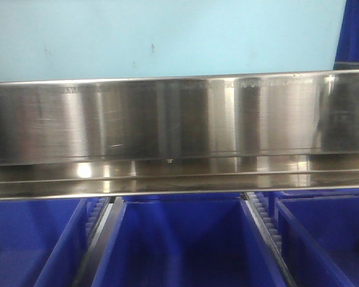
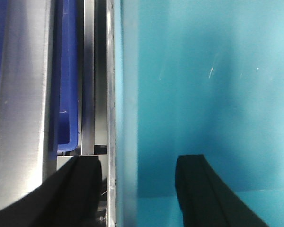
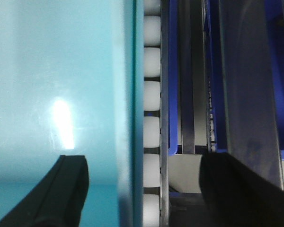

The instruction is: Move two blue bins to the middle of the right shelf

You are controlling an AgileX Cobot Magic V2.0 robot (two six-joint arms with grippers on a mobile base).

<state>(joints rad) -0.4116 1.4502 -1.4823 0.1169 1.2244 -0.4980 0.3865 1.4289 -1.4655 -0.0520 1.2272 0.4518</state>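
Black fingers point(image 2: 199, 189) of the left hand point(image 2: 138, 160) stand spread, one inside and one outside the side wall of a pale blue bin point(image 2: 213, 71), not pinching it; the right hand point(image 3: 144, 158) straddles the opposite wall the same way, released, next to white rollers point(image 3: 151, 99). The bin sits on a steel shelf point(image 1: 167, 119) just above dark blue crates point(image 1: 179, 245). If this level is the right shelf's middle, one bin is placed; the second bin is not in view, so at best half done.
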